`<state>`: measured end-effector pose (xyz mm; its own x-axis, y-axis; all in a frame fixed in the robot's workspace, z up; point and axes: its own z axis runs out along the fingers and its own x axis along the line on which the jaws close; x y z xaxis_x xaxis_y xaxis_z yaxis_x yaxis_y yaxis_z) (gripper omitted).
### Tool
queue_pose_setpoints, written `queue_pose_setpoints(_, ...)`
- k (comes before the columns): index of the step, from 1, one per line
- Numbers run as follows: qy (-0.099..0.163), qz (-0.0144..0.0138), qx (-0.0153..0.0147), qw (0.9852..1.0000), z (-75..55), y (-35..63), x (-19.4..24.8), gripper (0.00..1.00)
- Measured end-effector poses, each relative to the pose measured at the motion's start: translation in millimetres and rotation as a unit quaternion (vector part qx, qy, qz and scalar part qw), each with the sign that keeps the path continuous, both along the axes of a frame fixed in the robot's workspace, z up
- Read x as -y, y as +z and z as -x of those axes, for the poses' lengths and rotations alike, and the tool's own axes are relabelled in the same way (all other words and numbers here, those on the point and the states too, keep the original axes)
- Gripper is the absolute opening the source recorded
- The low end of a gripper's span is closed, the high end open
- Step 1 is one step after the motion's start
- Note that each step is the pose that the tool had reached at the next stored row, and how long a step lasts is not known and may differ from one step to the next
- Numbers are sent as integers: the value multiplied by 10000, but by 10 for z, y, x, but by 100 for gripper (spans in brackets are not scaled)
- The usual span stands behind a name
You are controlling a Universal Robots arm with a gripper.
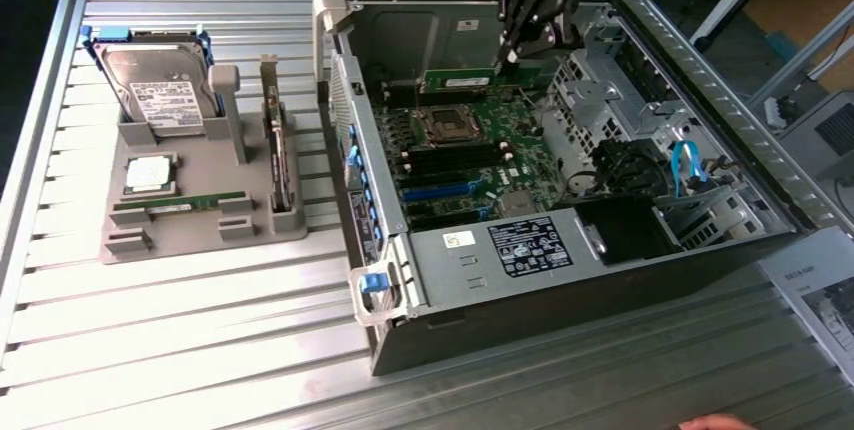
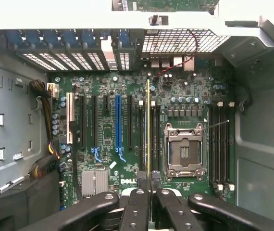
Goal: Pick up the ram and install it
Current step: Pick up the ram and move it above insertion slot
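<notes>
Tool point(image 1: 514, 56) tight on the ram point(image 1: 461, 79), above motherboard point(image 1: 470, 162)

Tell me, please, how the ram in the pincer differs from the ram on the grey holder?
The held ram is clamped in the pincer; the holder's ram lies free, untouched. The held ram is inside the open computer case, over the motherboard; the other rests in the grey holder outside it. Both are long, narrow green sticks.
</notes>
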<state>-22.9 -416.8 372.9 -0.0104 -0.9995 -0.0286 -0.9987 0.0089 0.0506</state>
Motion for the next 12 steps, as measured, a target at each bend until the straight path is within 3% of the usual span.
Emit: queue_pose_setpoints(12, 0, 0, 0, 10000, -112, -1, 0, 12)
